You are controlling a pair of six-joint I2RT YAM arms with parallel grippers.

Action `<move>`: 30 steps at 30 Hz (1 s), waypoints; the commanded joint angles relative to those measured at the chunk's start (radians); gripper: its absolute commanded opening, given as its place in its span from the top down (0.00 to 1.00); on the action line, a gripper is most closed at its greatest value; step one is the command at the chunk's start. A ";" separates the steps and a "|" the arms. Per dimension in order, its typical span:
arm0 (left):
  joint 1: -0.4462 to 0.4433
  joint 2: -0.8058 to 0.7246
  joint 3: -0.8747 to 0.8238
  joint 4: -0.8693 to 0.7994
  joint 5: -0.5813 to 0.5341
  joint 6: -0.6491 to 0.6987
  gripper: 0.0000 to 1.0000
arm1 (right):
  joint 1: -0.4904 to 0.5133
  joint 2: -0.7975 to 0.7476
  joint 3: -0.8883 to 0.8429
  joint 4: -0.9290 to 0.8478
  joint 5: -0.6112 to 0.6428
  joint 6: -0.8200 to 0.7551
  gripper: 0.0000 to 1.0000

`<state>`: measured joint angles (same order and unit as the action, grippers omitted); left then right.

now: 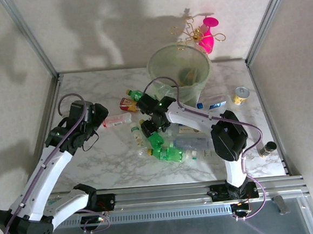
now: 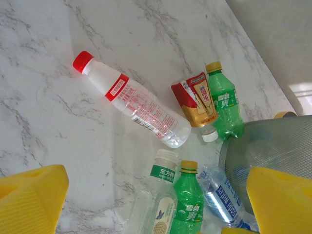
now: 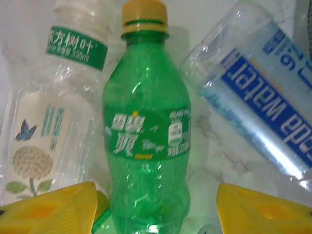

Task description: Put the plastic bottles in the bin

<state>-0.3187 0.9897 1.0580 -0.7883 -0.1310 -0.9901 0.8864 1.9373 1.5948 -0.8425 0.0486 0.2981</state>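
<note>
Several plastic bottles [image 1: 167, 148] lie in a loose pile mid-table, in front of the bin [image 1: 180, 69] at the back. My right gripper [image 1: 149, 127] is low over the pile. In its wrist view the gripper [image 3: 156, 209] is open, straddling the lower body of a green bottle [image 3: 146, 141]; the right finger [image 3: 265, 209] stands clear of it. A clear green-labelled bottle [image 3: 46, 112] lies to its left and a blue-labelled one [image 3: 263, 92] to its right. My left gripper [image 1: 97, 115] [image 2: 156, 204] hangs open and empty above a red-capped clear bottle [image 2: 131, 105].
A red-and-gold labelled bottle [image 2: 197, 100] and another green bottle [image 2: 225, 102] lie side by side. A gold-topped can [image 1: 241, 95] and a pink-and-gold ornament [image 1: 204, 34] stand at the back right. A small dark bottle [image 1: 267, 149] stands near the front right edge. Walls enclose the table.
</note>
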 commanded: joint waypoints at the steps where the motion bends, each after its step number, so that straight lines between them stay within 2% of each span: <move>1: 0.012 -0.015 0.039 -0.049 -0.029 0.042 0.06 | -0.003 0.052 0.065 -0.041 -0.026 -0.033 0.34; 9: 0.017 -0.046 0.082 -0.067 -0.041 0.100 0.08 | -0.008 0.107 0.064 -0.020 -0.072 -0.053 0.36; 19: 0.018 -0.046 0.113 -0.052 0.011 0.160 0.10 | -0.007 0.138 -0.019 0.036 -0.091 -0.045 0.40; 24: 0.018 -0.043 0.111 -0.044 0.008 0.161 0.11 | -0.007 0.164 -0.013 0.057 -0.147 -0.038 0.38; 30: 0.018 -0.044 0.108 -0.018 0.013 0.167 0.11 | -0.008 0.193 -0.019 0.058 -0.138 -0.051 0.32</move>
<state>-0.3103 0.9562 1.1393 -0.8200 -0.1261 -0.8448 0.8799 2.0724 1.6032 -0.7765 -0.0834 0.2527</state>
